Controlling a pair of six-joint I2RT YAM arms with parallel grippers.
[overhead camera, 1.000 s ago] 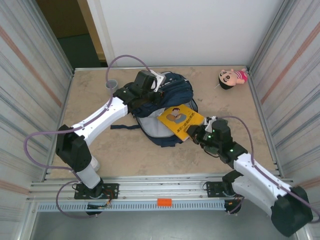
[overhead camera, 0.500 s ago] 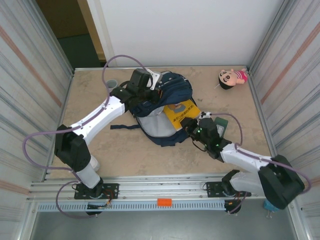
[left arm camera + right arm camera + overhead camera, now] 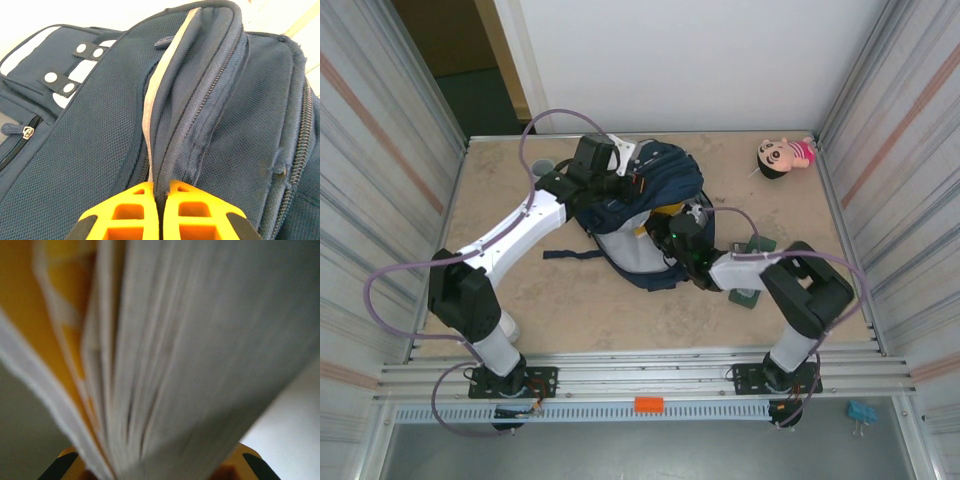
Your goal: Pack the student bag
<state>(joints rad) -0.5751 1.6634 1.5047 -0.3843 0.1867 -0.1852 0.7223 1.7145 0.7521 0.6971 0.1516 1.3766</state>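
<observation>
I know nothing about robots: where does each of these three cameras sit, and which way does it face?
Top view: above and behind the robot, looking down on the table; left arm and right arm show, meeting at the backpack.
Left wrist: on the left arm, looking past the left gripper, shut on a backpack fold.
Right wrist: on the right arm, looking past the right gripper, shut on a book.
Shared: top and left wrist both show the backpack.

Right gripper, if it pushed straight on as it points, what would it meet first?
Probably the inside of the bag: the right gripper points its book into the opening, though depth is unclear.
</observation>
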